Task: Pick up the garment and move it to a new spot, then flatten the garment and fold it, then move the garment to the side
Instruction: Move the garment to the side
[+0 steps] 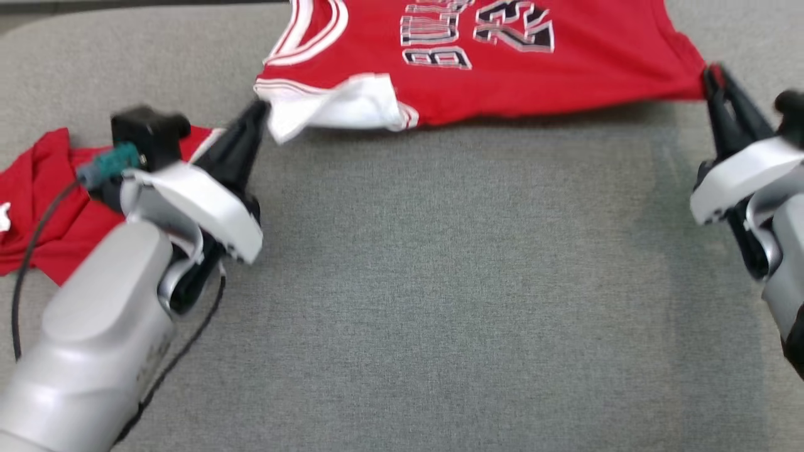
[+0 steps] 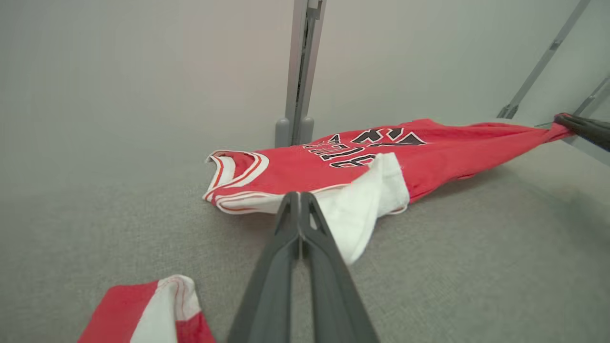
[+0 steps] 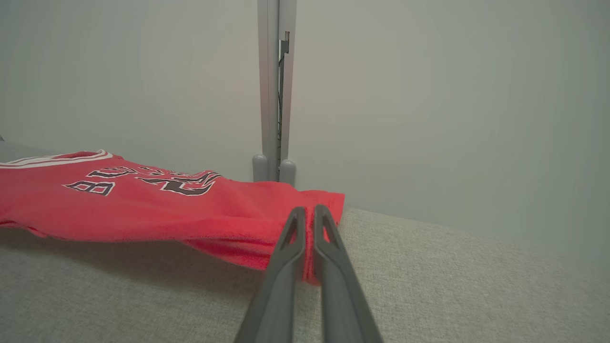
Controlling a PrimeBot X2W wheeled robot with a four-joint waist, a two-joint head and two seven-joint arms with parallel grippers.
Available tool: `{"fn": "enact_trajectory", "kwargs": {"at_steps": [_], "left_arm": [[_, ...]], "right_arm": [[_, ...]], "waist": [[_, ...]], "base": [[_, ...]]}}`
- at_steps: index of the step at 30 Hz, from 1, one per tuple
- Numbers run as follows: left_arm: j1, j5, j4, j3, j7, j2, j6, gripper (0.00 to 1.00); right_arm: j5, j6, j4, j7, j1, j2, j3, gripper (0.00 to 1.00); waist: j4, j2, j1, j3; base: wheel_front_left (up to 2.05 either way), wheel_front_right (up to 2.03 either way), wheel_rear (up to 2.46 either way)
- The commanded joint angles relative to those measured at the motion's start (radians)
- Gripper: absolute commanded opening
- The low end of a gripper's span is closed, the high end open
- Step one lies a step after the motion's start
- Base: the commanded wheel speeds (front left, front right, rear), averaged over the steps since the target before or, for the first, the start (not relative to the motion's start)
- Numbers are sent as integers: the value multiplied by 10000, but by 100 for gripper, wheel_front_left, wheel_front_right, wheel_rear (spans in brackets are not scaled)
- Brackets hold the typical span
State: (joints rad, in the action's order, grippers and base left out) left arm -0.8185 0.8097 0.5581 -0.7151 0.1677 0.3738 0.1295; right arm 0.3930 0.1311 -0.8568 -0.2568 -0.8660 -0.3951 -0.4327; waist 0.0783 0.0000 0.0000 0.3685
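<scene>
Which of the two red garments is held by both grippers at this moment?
The red jersey with black lettering, stretched between the left gripper and the right gripper at the far side. The other red garment lies crumpled at the robot's left, held by nothing.

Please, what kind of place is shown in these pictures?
Probably a robot test cell, not a home: a grey cloth-covered table, plain pale walls joined by a metal post, and a red jersey to fold.

Head looks down; low wrist views share jersey [image 3: 190, 214].
</scene>
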Motion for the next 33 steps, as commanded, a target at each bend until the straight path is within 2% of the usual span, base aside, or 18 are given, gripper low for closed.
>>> {"fn": "enact_trajectory", "kwargs": {"at_steps": [1,10,15,20,24,29,33], "left_arm": [[246,146,-90,-120,-43,94,14,0],[1591,726,-699,-1074,-659,845,15,0],[2188,1631,-2055,-1731,-1073,1350,15,0],[2528,2372,-3233,-2313,-1727,2116,15,0],[2879,3302,-4188,-2723,-2383,2913,16,0],[3187,3838,-4797,-3008,-2878,3420,16,0],[3416,4258,-5288,-3193,-3310,3816,16,0]], "right_arm": [[146,-7,-82,52,198,-157,-278,0],[995,-11,-402,606,727,-1255,-3015,0],[1579,-13,-435,478,789,-1644,-3805,0],[2259,-13,-256,581,1054,-1962,-4624,0],[3486,-13,345,1501,1572,-2481,-5808,0],[4835,-13,1238,2460,1970,-3059,-6655,0],[6101,-13,2396,3020,2315,-3793,-7116,0]], "waist": [[-20,0,0,-365],[-17,0,0,-1321],[18,0,0,-1714],[119,0,0,-2080],[119,0,0,-2527],[20,0,0,-2833],[-22,0,0,-2947]], "base": [[0,0,0],[0,0,0],[0,0,0],[0,0,0],[0,0,0],[0,0,0],[0,0,0]]}}
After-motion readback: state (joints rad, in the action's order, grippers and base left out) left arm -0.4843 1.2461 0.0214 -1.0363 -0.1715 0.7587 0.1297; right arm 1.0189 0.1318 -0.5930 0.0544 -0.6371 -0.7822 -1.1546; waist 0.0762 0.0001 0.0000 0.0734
